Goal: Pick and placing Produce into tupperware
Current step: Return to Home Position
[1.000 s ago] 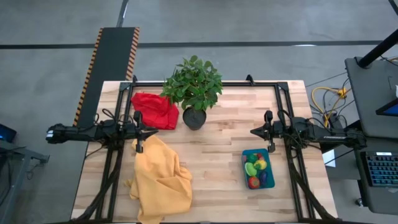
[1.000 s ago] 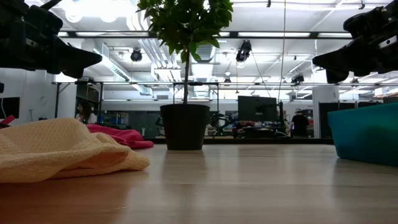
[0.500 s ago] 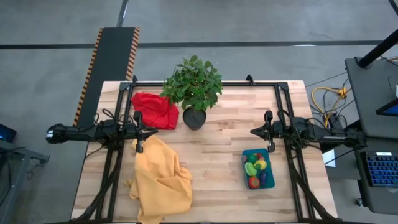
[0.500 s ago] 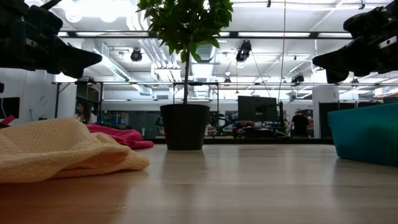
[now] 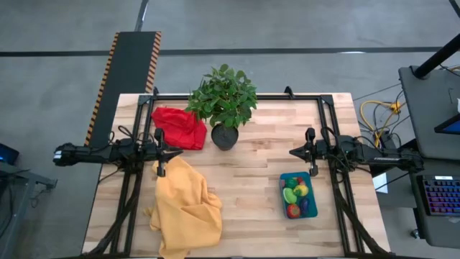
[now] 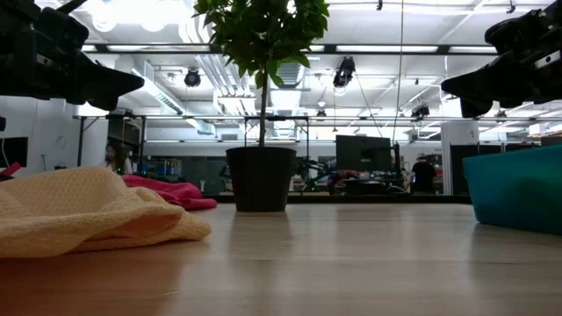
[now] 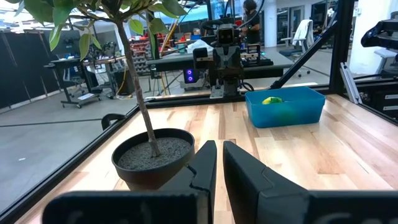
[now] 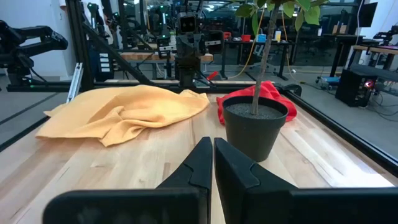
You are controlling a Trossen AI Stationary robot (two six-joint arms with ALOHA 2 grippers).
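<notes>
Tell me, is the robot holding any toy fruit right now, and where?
Nothing is held. The left gripper and the right gripper are both shut and empty above the table. The produce lies in the tupperware.

Light wooden table (image 5: 251,216), four items resting on it. A potted plant (image 5: 224,135) stands at back centre, with a red cloth (image 5: 178,126) just beside it. A crumpled yellow cloth (image 5: 185,205) lies front left. The teal tupperware (image 5: 296,175) sits front right, well apart from both cloths.
</notes>
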